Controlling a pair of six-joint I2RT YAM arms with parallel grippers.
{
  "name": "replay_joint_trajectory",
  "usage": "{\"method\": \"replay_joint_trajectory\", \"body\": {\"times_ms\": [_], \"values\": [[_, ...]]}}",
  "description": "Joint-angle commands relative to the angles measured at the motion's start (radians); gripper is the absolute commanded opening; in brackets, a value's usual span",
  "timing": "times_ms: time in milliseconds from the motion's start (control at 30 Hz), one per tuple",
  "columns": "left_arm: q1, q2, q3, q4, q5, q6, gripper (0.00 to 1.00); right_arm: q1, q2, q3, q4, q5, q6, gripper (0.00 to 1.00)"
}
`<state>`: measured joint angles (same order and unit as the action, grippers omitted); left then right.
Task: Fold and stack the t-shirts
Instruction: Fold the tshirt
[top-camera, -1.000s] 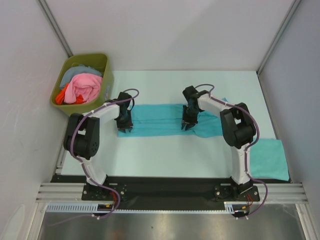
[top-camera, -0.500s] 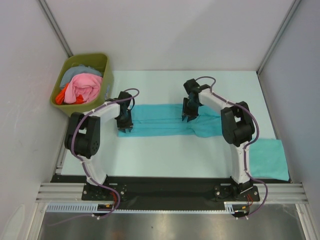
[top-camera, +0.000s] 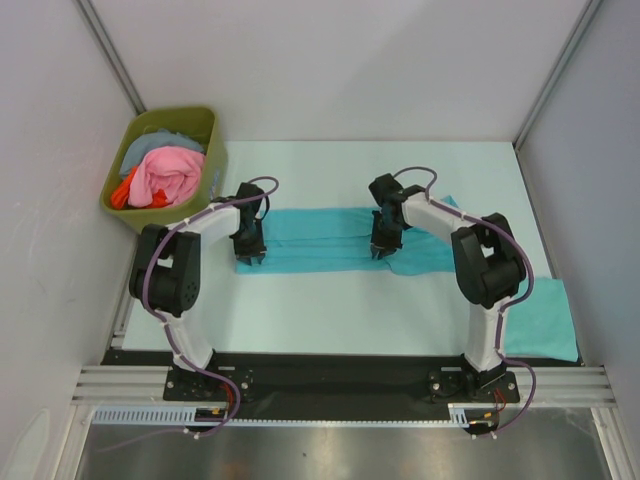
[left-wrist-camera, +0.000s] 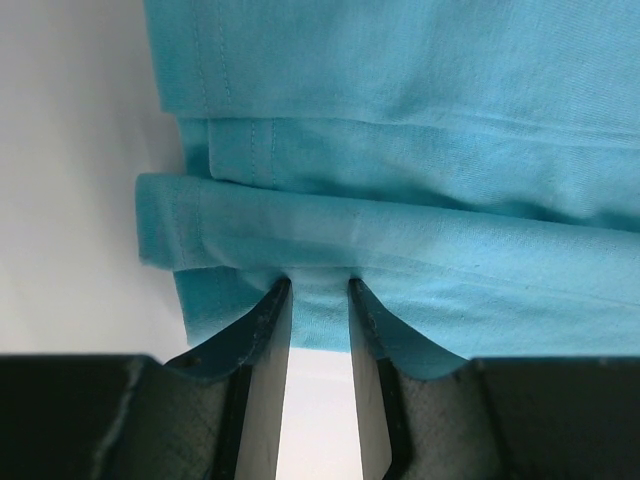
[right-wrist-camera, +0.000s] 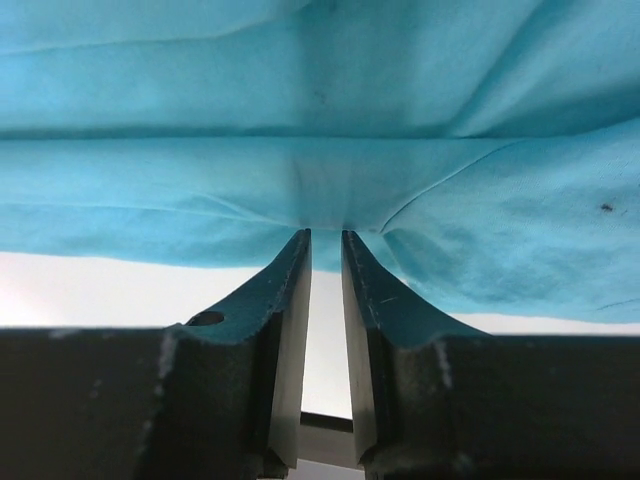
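Left gripper: set down at the left end of the t-shirt; in the left wrist view its fingers are seen part open, with a fold of the turquoise cloth at the tips.
Right gripper: set down on the same t-shirt, right of its middle; in the right wrist view its fingers are seen nearly together, at the cloth's near edge, with a small gap between the tips.
T-shirt: laid on the desk as a long narrow band reaching from the left gripper past the right gripper; several layers and stitched hems are shown just beyond the left gripper's fingertips; a wider, looser part is spread to the right of the right gripper.
Second t-shirt: same turquoise; laid flat well apart from the right gripper, to its right and nearer the arm bases, partly hidden behind the right arm.
Bin: olive-green; placed beyond and to the left of the left gripper, close to it; whether it is touched cannot be told.
Bin contents: a pink garment on top, with grey and orange cloth beside it.
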<state>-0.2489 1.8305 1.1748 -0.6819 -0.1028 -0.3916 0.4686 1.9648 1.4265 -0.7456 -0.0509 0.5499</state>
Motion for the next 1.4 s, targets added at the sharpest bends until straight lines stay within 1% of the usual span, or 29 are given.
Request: {"method": "replay_joint_trajectory", "body": {"times_ms": [0,200,367,600,800,967,1133,1200,1267,1367], "values": [[0.010,0.023,0.019,0.039,-0.012,-0.010,0.34,-0.007,-0.038,-0.015,0.034,0.028,0.022,0.24],[0.010,0.021,0.023,0.041,0.005,-0.006,0.34,-0.004,-0.035,-0.052,0.077,0.037,0.038,0.22],[0.010,0.023,0.025,0.044,0.009,-0.006,0.33,0.001,-0.041,-0.080,0.123,0.094,0.035,0.23],[0.010,0.027,0.016,0.044,0.000,0.000,0.33,-0.005,0.003,-0.029,0.158,0.157,0.016,0.24],[0.010,0.026,0.005,0.045,-0.005,0.000,0.33,-0.022,0.052,0.041,0.143,0.178,0.005,0.25],[0.010,0.026,-0.004,0.047,-0.006,-0.001,0.33,-0.048,0.100,0.120,0.126,0.160,-0.010,0.27],[0.010,0.013,-0.003,0.042,-0.002,-0.001,0.33,-0.051,0.134,0.207,0.075,0.168,-0.054,0.28],[0.010,-0.008,0.006,0.038,0.009,0.002,0.32,-0.042,0.120,0.226,0.049,0.177,-0.065,0.28],[0.010,-0.048,0.009,0.047,0.017,0.007,0.32,-0.027,0.073,0.218,0.029,0.181,-0.079,0.29],[0.010,-0.060,0.035,0.061,0.023,0.016,0.32,-0.012,0.033,0.203,0.011,0.142,-0.070,0.31]]}}
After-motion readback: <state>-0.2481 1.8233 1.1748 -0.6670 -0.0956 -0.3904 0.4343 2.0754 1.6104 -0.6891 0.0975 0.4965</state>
